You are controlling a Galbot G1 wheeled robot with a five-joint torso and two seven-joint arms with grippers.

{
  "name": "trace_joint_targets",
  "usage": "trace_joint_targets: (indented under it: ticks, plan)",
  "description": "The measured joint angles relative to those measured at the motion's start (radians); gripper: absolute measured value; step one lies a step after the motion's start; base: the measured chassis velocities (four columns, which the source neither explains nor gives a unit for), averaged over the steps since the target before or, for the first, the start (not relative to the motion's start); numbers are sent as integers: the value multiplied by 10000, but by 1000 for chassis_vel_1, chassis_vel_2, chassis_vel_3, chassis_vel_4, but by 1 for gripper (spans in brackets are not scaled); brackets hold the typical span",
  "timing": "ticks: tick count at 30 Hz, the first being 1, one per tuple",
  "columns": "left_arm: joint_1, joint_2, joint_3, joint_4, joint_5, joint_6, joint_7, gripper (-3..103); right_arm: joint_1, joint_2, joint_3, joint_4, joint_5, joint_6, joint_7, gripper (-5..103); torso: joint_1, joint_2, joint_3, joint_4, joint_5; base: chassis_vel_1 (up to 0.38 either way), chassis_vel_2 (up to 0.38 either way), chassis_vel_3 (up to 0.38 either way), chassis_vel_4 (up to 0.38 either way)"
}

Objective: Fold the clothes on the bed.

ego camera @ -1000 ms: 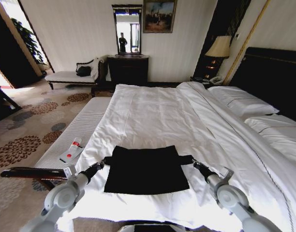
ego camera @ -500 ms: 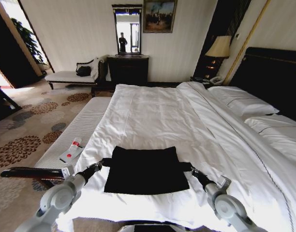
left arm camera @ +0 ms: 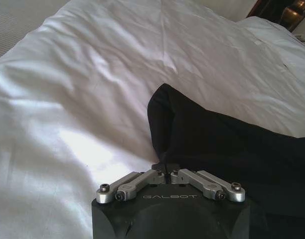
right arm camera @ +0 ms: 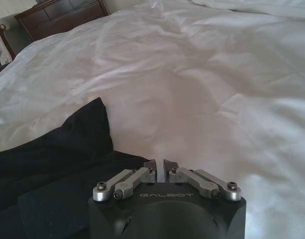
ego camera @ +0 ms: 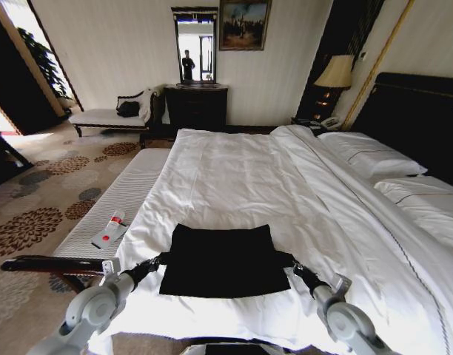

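- Bed (ego camera: 241, 177): large, white sheets and duvet, dark headboard at the right, two white pillows (ego camera: 374, 159) near it.
- Bench (ego camera: 115, 207): narrow, white-cushioned, alongside the bed's left edge; a small red-and-white item (ego camera: 110, 231) on top.
- Shirt (ego camera: 223, 259): black, folded into a rough rectangle, flat on the duvet near the bed's front edge, between the two grippers; a raised fold of dark cloth in the left wrist view (left arm camera: 202, 134) and the right wrist view (right arm camera: 68, 149).
- Left gripper (ego camera: 157, 261): low over the duvet at the shirt's left edge, fingertips (left arm camera: 160, 167) pressed together, clenched on black cloth at that edge.
- Right gripper (ego camera: 292, 265): at the shirt's right edge, fingertips (right arm camera: 151, 165) nearly meeting, no cloth between them; white duvet just beyond.
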Motion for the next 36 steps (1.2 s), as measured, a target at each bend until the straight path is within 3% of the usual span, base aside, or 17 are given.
trace_joint_targets:
  ticks: [2, 3, 5, 7, 8, 9, 12, 13, 17, 18, 20, 23, 24, 27, 29, 31, 36]
  plan:
    - [171, -119, -304, -318, 324, -28, 47, 11, -177, 17, 111, 438, -1, -153, 391, 18, -1, 1, 0, 0, 2, 0, 0, 0, 0]
    - [251, -162, -522, -543, 339, -32, 64, 16, -262, 17, 217, 691, -2, -198, 549, 18, -1, 0, 0, 1, 1, 0, 0, 0, 0]
    - [286, -177, -622, -648, 330, -32, 65, 16, -305, 17, 267, 812, -3, -217, 606, 24, -1, 0, 0, 2, 0, 0, 0, 0, 0]
    - [475, -236, -1277, -1378, 140, -7, 97, 26, -531, 0, 650, 1582, 73, -386, 982, 29, 0, 1, -1, 2, 2, 0, 0, 0, 0]
    - [518, -270, -1722, -1874, -149, 61, 103, 32, -608, -35, 1006, 2063, 272, -455, 1136, 40, -1, 1, -1, 2, 1, 0, 0, 0, 0]
    - [518, -270, -1722, -1874, -149, 61, 103, 32, -608, -35, 1006, 2063, 272, -455, 1136, 40, -1, 1, -1, 2, 1, 0, 0, 0, 0]
    - [265, -302, -2556, -2676, -1210, 286, 31, 43, -518, -145, 1750, 2764, 928, -528, 1360, 51, -2, 1, -1, 3, 2, 0, 0, 0, 0]
    - [-219, -298, -3185, -3102, -2256, 444, -94, 48, -279, -274, 2408, 3149, 1612, -573, 1515, 56, -2, 1, -1, 3, 3, 0, 0, 0, 0]
    - [-1059, -236, -3669, -3163, -3137, 524, -224, 59, 153, -447, 3193, 3399, 2277, -632, 1613, 68, -1, 1, 0, 4, 1, 0, 0, 0, 0]
    - [-1451, -203, -3538, -2852, -3170, 528, -376, 70, 360, -488, 3346, 3339, 2384, -642, 1613, 73, -1, 1, -1, 1, 3, 0, 0, 0, 0]
    - [-1658, -202, -3342, -2590, -3108, 525, -454, 70, 506, -491, 3359, 3216, 2422, -651, 1613, 79, -1, 1, 0, 0, 1, 0, 0, 0, 0]
    - [-2505, -286, -2260, -1093, -2818, 509, -575, 86, 1051, -349, 2964, 2675, 2400, -652, 1615, 94, -1, 0, 1, 3, 0, 0, 0, 0, 0]
    - [-2505, -286, -2260, -1093, -2818, 509, -575, 86, 1051, -349, 2964, 2675, 2400, -652, 1615, 94, -1, 0, 1, 3, 0, 0, 0, 0, 0]
    - [-3446, -436, -1089, 690, -2772, 529, -449, 96, 1526, -108, 2354, 2213, 2237, -659, 1618, 99, 0, -1, 2, -1, 1, 0, 0, 0, 0]
    - [-3739, -528, -686, 1304, -2787, 549, -280, 98, 1738, -12, 2082, 2021, 2162, -666, 1627, 100, 1, -1, 2, -4, -3, 0, 0, 0, 0]
    - [-3954, -720, -314, 2173, -2768, 551, 336, 100, 2215, 102, 1493, 1657, 2117, -712, 1696, 100, 1, 0, 2, -7, -3, 0, 0, 0, 0]
    - [-4074, -979, -171, 3345, -2680, 313, 1303, 100, 3093, 136, 369, 842, 2097, -782, 1778, 100, 0, -1, 2, 11, 4, 0, 0, 0, 0]
